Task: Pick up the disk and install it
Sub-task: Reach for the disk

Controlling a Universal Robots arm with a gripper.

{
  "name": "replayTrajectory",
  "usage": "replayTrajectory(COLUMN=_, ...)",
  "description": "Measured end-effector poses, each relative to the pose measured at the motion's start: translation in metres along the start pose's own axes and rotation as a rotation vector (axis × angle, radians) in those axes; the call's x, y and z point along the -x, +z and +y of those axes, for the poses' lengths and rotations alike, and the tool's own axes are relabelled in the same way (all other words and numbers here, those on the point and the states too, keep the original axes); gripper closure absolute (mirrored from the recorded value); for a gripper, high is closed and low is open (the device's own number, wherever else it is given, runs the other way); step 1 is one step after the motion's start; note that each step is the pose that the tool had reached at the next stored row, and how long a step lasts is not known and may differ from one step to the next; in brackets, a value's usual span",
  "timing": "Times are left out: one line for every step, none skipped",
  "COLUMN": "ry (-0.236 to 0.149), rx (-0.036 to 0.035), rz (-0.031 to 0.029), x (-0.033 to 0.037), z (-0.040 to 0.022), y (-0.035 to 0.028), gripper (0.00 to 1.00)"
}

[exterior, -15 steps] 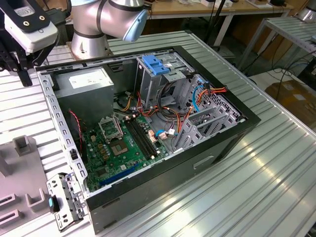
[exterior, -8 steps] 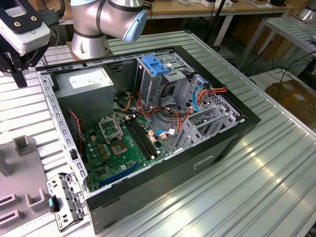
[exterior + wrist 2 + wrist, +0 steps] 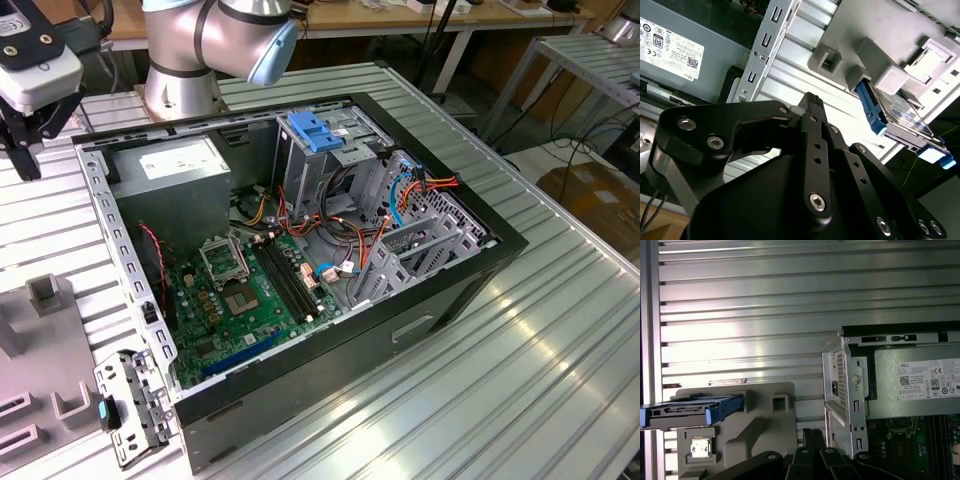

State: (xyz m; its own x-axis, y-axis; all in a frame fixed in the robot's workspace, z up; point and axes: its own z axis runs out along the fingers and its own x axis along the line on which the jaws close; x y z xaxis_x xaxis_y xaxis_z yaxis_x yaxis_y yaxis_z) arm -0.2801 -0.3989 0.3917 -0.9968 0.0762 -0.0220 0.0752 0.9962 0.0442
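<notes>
Resting in a grey holder [image 3: 771, 416] on the desk [image 3: 740, 300], the disk [image 3: 690, 410] runs along the slats, one end facing the open computer case [image 3: 850, 365]; jaws pressed together, empty, over the gap between.

Robotics laboratory bench, as I see it from my remote station. The work surface is a ribbed aluminium table [image 3: 560, 330], and the silver base of the arm [image 3: 180, 80] stands directly on it. An opened desktop computer case [image 3: 400, 345] lies on its side, with its motherboard [image 3: 250, 300] and wiring exposed, beside a grey moulded fixture [image 3: 40, 340]. Behind the table I note further lab furniture: wood-topped workbenches [image 3: 400, 18], a metal-framed bench [image 3: 590, 60] and loose cables [image 3: 575, 150] on the floor.
</notes>
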Motion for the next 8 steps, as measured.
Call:
replayTrajectory(ry=0.0, rx=0.0, rz=0.0001, x=-0.0013, z=-0.0001, y=0.0, gripper=0.89)
replayTrajectory(ry=0.0, rx=0.0, rz=0.0, x=-0.0022, z=-0.0002, y=0.0, gripper=0.89)
replayTrajectory(ry=0.0, rx=0.0001, rz=0.0, x=-0.0034, z=-0.0003, y=0.0, gripper=0.89)
replayTrajectory(ry=0.0, rx=-0.0001, rz=0.0001, x=-0.0043, z=-0.0004, y=-0.0001, gripper=0.89)
replayTrajectory(ry=0.0, rx=0.0, rz=0.0, x=-0.0055, z=-0.0004, y=-0.0001, gripper=0.89)
replayTrajectory(ry=0.0, rx=0.0, rz=0.0, x=-0.0066, z=-0.0005, y=-0.0001, gripper=0.89)
replayTrajectory(ry=0.0, rx=0.0, rz=0.0, x=-0.008, z=-0.0006, y=-0.0001, gripper=0.89)
replayTrajectory(ry=0.0, rx=0.0, rz=0.0, x=-0.0091, z=-0.0007, y=-0.0001, gripper=0.89)
